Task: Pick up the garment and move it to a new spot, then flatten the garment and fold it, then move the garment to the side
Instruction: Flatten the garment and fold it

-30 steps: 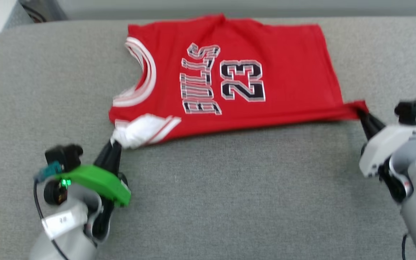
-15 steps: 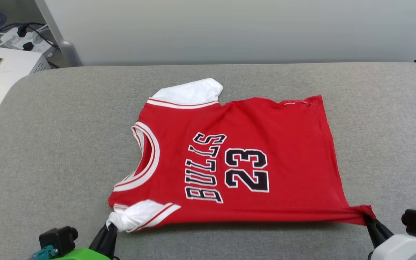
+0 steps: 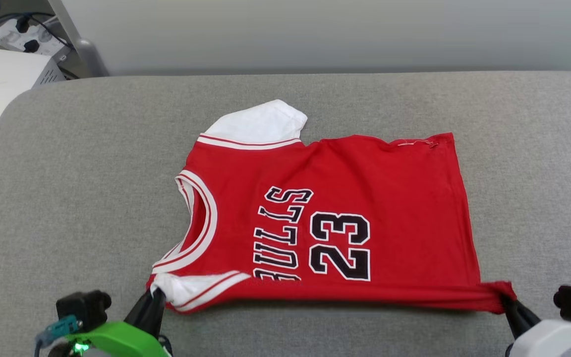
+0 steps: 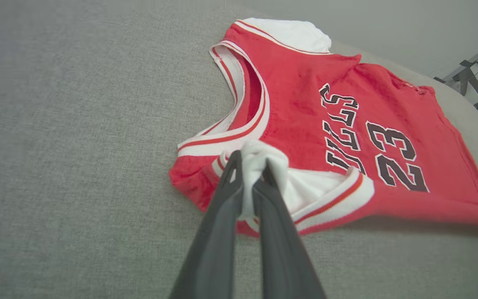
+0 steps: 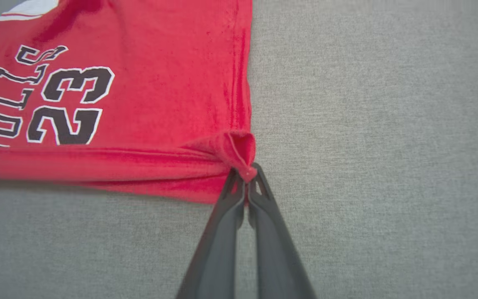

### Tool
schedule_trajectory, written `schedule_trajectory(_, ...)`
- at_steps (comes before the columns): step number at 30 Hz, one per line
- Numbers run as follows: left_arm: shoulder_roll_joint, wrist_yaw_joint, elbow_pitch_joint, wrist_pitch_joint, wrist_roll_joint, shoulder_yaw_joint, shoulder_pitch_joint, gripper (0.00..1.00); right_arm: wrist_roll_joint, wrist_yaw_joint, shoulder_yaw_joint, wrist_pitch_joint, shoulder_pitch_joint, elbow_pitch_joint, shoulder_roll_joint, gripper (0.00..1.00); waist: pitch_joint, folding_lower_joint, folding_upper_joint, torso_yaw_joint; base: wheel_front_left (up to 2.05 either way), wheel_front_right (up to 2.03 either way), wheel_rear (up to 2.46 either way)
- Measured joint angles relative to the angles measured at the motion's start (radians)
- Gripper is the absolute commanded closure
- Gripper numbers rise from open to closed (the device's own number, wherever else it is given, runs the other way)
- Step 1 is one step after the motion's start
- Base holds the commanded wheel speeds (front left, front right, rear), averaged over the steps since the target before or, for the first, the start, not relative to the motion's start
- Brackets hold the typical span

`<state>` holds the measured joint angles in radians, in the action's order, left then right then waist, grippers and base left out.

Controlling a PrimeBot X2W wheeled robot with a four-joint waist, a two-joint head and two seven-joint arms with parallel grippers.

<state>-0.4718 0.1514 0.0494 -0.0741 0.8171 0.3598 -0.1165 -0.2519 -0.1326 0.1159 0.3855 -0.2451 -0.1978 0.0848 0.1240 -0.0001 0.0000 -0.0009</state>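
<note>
Garment [image 3: 379, 188] spread on grey padded desk [image 3: 67, 173], print up, collar toward my left. My left hand [image 4: 250, 164] clamped on bunched white sleeve [image 4: 266, 154] at near corner. My right hand [image 5: 245, 176] pinched tight on red hem corner [image 5: 239, 149]. Near edge taut between both hands, possibly lifted slightly.

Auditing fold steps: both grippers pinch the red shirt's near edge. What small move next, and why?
Probably carry both corners forward over the soft red short-sleeved shirt to fold it: it lies flat on the grey padded surface, left gripper shut on its near white sleeve, right gripper on the hem corner.
</note>
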Motion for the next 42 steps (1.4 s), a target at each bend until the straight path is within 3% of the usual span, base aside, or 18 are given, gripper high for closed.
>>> schedule_trajectory(9, 0.002, -0.052, -0.088, -0.002, -0.044, 0.019, 0.206, 1.0, -0.01, 0.0, -0.041, -0.004, 0.187, 0.067, 0.066, 1.0, 0.088, 0.0001, 0.0, -0.001, 0.0, 0.0, 0.0)
schedule_trajectory(24, 0.054, -0.151, -0.331, -0.024, -0.043, 0.057, 0.359, 1.0, -0.056, 0.001, -0.137, -0.134, 0.38, 0.341, 0.107, 1.0, 0.219, 0.0001, 0.0, -0.006, 0.0, 0.0, 0.0)
schedule_trajectory(25, 0.061, -0.171, -0.353, -0.023, -0.04, 0.062, 0.374, 0.49, -0.07, 0.001, -0.147, -0.165, 0.397, 0.378, 0.112, 0.6, 0.218, 0.0001, 0.0, -0.005, 0.0, 0.0, 0.0)
schedule_trajectory(26, 0.063, -0.176, -0.36, -0.023, -0.039, 0.064, 0.376, 0.1, -0.073, 0.001, -0.15, -0.18, 0.398, 0.386, 0.113, 0.12, 0.215, 0.0001, 0.0, -0.004, 0.0, 0.0, 0.0)
schedule_trajectory(27, 0.066, -0.179, -0.365, -0.031, -0.036, 0.063, 0.378, 0.0, -0.074, 0.001, -0.155, -0.199, 0.398, 0.391, 0.116, 0.0, 0.211, 0.0001, 0.0, -0.003, 0.0, 0.0, 0.0)
schedule_trajectory(30, 0.069, -0.179, -0.377, -0.036, -0.036, 0.066, 0.379, 0.0, -0.073, 0.001, -0.161, -0.269, 0.399, 0.394, 0.121, 0.0, 0.195, 0.0002, 0.0, 0.0, 0.0, 0.0, 0.0)
schedule_trajectory(35, 0.062, -0.138, -0.382, -0.041, -0.036, 0.05, 0.378, 0.0, -0.062, 0.001, -0.134, -0.365, 0.393, 0.382, 0.127, 0.0, 0.155, 0.0002, 0.0, 0.002, 0.0, 0.0, 0.0)
schedule_trajectory(42, 0.001, -0.074, -0.331, 0.009, -0.036, 0.021, 0.355, 0.0, -0.02, 0.001, -0.085, -0.412, 0.348, 0.31, 0.098, 0.0, 0.087, 0.0002, 0.0, 0.007, 0.0, 0.0, 0.0)
